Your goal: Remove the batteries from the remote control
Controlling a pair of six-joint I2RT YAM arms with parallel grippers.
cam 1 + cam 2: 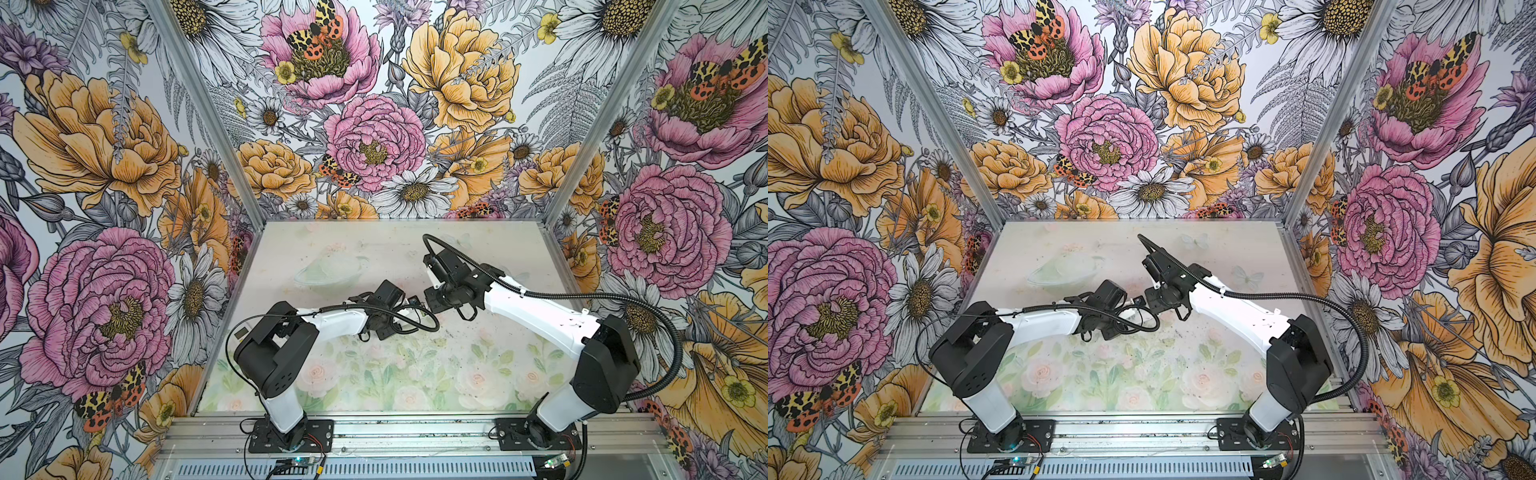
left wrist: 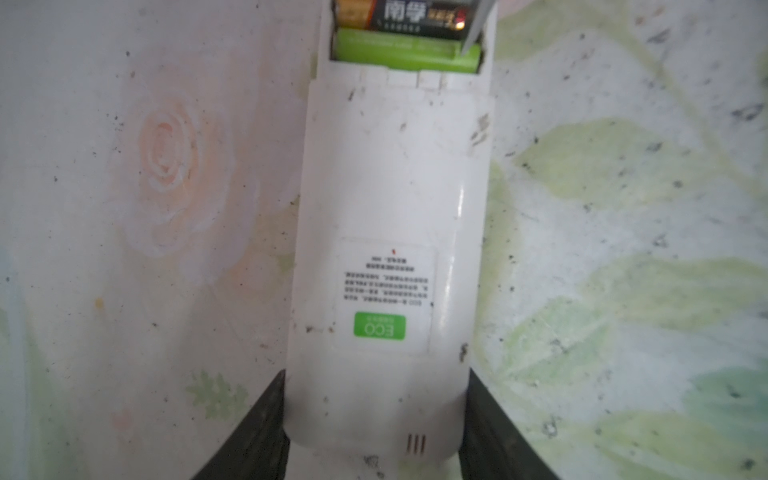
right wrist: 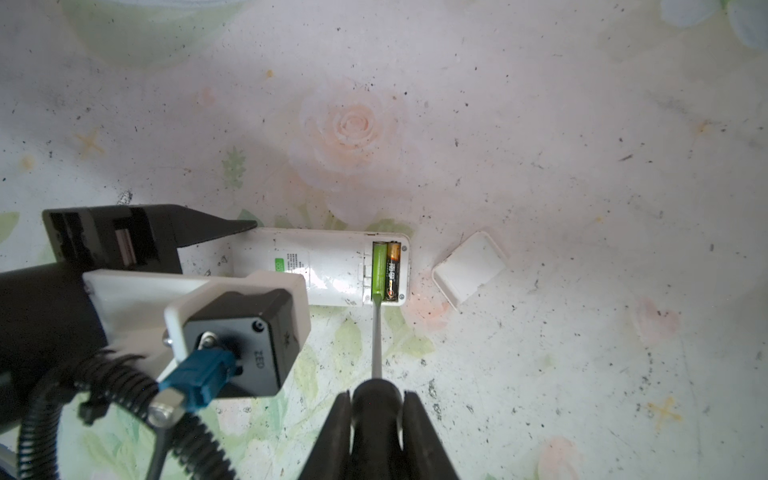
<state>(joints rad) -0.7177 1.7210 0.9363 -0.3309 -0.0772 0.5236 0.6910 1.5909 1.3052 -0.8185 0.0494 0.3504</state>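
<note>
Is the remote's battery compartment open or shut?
Open: the green battery and black battery lie exposed in the remote, and its cover lies apart beside it.

White remote control point(image 3: 332, 266) with green ECO label point(image 2: 379, 326), lime-green battery point(image 3: 378, 270), black gold-ended battery point(image 3: 393, 272), pastel rose-print tabletop point(image 3: 582, 145)

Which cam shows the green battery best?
Right wrist: the green battery lies sharp and full-length in the open remote, screwdriver tip at its end. Left wrist shows it larger but blurred, near the frame edge. In both top views it cannot be seen.
</note>
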